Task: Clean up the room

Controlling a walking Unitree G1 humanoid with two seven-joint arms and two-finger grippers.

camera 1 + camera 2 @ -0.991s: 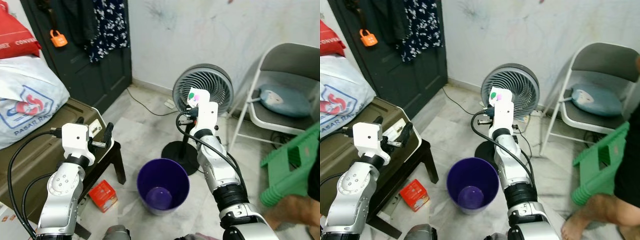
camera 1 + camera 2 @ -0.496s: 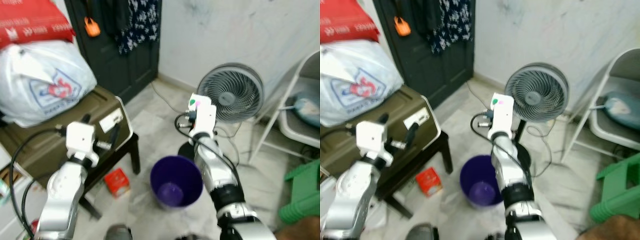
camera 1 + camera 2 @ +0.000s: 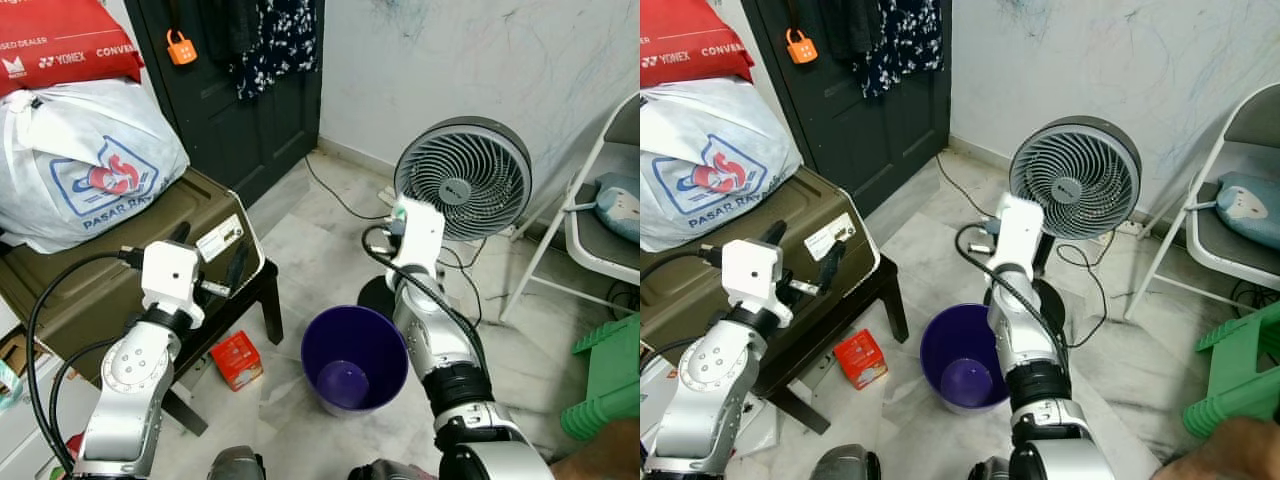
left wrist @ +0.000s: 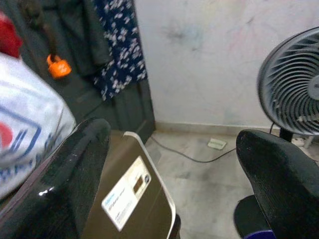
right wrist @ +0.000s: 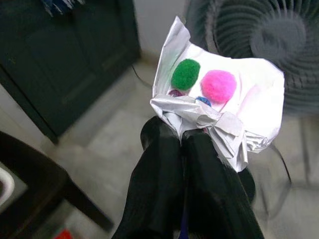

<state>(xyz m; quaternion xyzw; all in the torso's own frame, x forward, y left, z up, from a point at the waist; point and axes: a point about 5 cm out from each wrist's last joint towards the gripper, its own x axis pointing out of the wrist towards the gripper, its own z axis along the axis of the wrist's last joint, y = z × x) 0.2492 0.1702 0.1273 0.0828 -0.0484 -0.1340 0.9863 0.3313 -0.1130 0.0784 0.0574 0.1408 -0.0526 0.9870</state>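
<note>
At 12 o'clock from the purple bin (image 3: 340, 311), raised above floor level: right end effector (image 5: 182, 132), black fingers pinched tight on a crumpled wrapper (image 5: 249, 99). Still not released. Compared with a second ago, whole scene shifted through head motion, not through any move of the things; bin now closer to mid-frame. Wrist also turned slightly, so that the wrapper's decorated face, turned toward the head a moment back, now points partly away. Probably means lining up for a drop, with the bin's mouth just short of the load; a short pull back toward 6 o'clock and a release seem to be what remains for this item.

Wrapper: thin, silvery-white, foil-like, creased into sharp folds, with a fuzzy green pompom (image 5: 185, 74) and a fuzzy pink pompom (image 5: 218, 85) stuck on. Light and likely to flutter on falling. Bin: smooth glossy plastic, round, tapering down.

Left end effector (image 4: 172, 134): fingers spread wide, holding nothing, poised over the olive trunk (image 3: 90, 280) at 9 o'clock of the bin. Small red box (image 3: 238, 360) lying on the marble floor between trunk and bin, likely another pickup.
</note>
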